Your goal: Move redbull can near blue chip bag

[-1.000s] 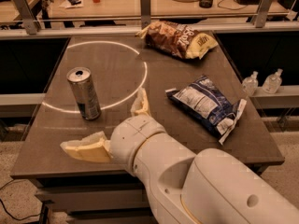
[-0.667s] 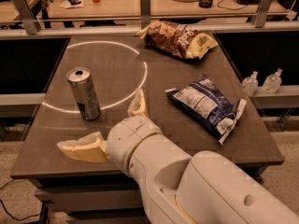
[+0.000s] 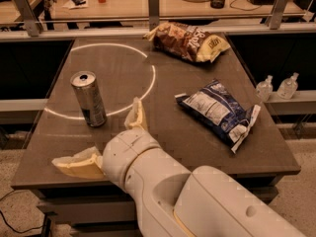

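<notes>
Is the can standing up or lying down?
Standing up: the can rests on its base on the table, round top facing up. The open gripper is beside it, nearer the camera, not touching.

The one camera sits high on the robot's side of the worktop (image 3: 163, 127), looking forward and steeply down across it. It is close: the robot's white arm (image 3: 207, 201) fills the lower part of the view, reaching away from the lens. The gripper (image 3: 97, 133) hangs over the near left of the worktop, jaws spread wide. Almost the whole worktop fits in frame, and a wooden desk (image 3: 123, 4) runs along the top edge.
</notes>
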`<state>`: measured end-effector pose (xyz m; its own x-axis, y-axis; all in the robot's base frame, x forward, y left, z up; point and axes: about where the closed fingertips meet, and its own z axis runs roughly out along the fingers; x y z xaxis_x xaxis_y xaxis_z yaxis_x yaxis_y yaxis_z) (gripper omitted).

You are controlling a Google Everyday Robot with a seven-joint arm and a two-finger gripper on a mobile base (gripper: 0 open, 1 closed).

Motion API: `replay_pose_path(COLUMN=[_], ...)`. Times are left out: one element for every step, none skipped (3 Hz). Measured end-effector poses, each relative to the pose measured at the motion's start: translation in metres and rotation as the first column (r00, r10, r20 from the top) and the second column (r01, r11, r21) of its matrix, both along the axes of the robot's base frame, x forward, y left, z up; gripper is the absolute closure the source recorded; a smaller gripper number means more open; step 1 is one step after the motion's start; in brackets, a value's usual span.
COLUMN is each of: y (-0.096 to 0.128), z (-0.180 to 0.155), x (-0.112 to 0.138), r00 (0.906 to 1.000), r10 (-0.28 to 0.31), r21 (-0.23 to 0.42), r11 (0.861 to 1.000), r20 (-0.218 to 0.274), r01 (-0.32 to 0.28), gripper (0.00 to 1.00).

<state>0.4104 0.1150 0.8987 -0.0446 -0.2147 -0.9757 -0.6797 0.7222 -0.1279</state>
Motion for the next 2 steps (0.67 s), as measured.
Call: replay_pose_path(y=[-0.0033,-0.0048], z=[0.0019,0.0003], x=[0.0033,0.0062], r00=[0.9996,0.999], r10=[-0.021,-0.039], r21=[-0.002,0.013], r11=[1.0,0.999], r20=[0.02,0.019], r01=[0.021,0.039], gripper=[0.0,0.0])
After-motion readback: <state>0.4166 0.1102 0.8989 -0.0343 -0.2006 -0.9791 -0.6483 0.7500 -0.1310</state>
